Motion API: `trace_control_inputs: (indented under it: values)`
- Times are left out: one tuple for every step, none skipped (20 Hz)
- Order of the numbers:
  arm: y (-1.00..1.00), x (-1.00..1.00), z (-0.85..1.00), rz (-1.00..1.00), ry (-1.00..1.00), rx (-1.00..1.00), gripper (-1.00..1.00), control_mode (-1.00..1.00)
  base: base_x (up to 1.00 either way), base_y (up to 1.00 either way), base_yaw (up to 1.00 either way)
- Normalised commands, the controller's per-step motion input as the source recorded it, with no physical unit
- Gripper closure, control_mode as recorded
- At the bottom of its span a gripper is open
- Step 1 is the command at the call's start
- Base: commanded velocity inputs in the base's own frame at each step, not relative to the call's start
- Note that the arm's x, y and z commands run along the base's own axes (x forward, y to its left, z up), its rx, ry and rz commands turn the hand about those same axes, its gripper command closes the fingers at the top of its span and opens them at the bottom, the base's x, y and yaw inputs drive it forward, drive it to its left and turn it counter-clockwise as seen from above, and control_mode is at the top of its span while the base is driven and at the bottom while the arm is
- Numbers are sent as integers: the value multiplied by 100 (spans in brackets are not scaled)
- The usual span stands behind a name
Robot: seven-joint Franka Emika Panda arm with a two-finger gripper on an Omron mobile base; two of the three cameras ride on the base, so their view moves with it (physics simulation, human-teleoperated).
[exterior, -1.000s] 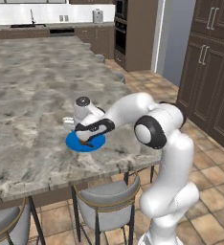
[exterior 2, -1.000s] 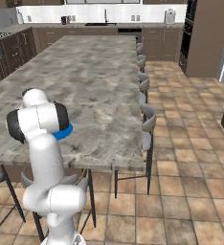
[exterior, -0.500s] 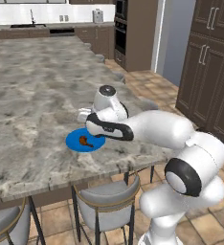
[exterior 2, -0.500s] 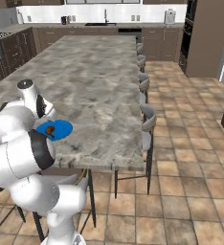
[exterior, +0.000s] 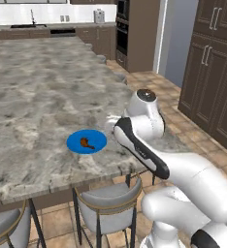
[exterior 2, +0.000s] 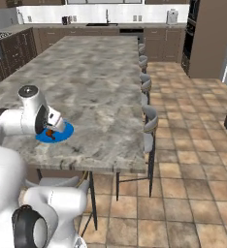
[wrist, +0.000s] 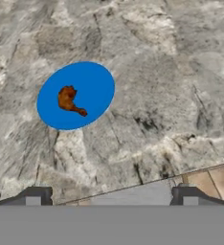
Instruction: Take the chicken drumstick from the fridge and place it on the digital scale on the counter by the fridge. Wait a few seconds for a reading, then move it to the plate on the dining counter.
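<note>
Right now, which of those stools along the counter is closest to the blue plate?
The grey-seated stool tucked under the dining counter's near edge, just below the blue plate; the other stools line up farther along.

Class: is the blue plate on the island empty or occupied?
Occupied. The chicken drumstick lies on the plate, left of its centre in the hand view.

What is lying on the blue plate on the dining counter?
The chicken drumstick lies alone on the plate, a little off its centre, free of the open gripper. The plate rests flat on the dining counter; the marble directly under it is covered.
</note>
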Motion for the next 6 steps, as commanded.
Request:
trace_control_inputs:
  values:
    - [-66,-100,4,0,8,-9,-100,-100,0,0,0]
    - [-62,-100,0,0,10,-10,-100,-100,0,0,0]
    - [-58,-100,0,0,11,-11,-100,-100,0,0,0]
    - [-54,-100,0,0,13,-12,-100,-100,0,0,0]
    - [-46,-94,0,0,18,-13,-100,-100,0,0,0]
    - [-45,-99,0,0,16,-13,-100,-100,0,0,0]
